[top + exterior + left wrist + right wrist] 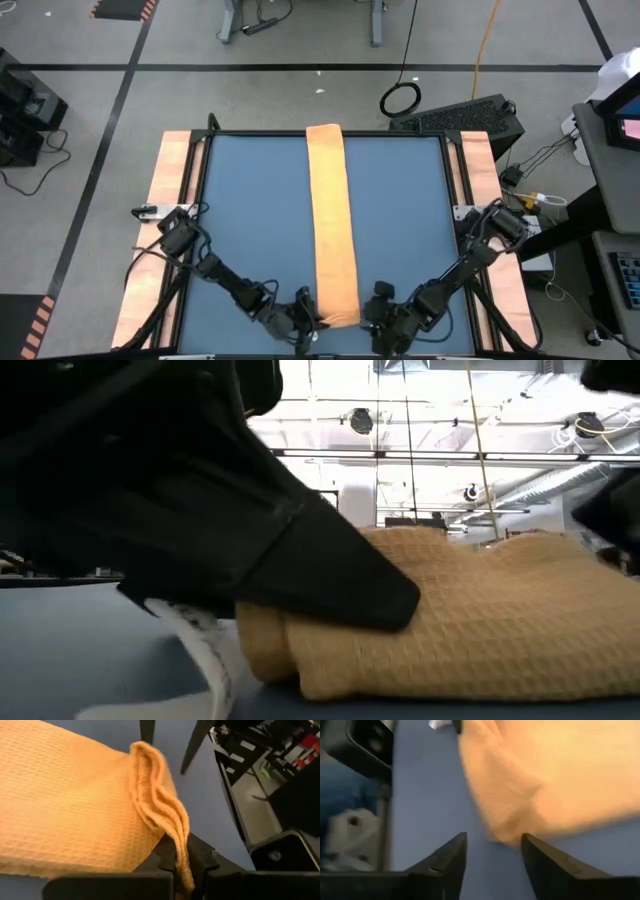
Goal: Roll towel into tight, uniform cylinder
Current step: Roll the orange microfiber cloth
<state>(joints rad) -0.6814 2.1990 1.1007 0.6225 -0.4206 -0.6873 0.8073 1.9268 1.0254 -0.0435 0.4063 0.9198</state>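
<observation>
The orange-yellow towel (332,220) lies as a long narrow folded strip down the middle of the blue table (250,210), running from the far edge to the near edge. My left gripper (308,312) is at the strip's near left corner and is shut on it; the left wrist view shows this (182,870). My right gripper (378,305) is open at the near right corner. In the right wrist view (492,845) its fingers stand just short of that corner of the towel (545,775), apart from it. The white tag shows at the towel's edge. My left gripper pinches the towel's near left corner (181,840) between its two fingers, several layers bunched together in a fold. The fingers come in low, slanting from the table's near left side. The pinched corner stands up off the table, and the rest of the strip (65,805) lies flat.
Bare blue table lies on both sides of the strip. Wooden rails (170,200) run along the table's left and right sides. A black case (470,115) and cables sit on the floor beyond the far right corner.
</observation>
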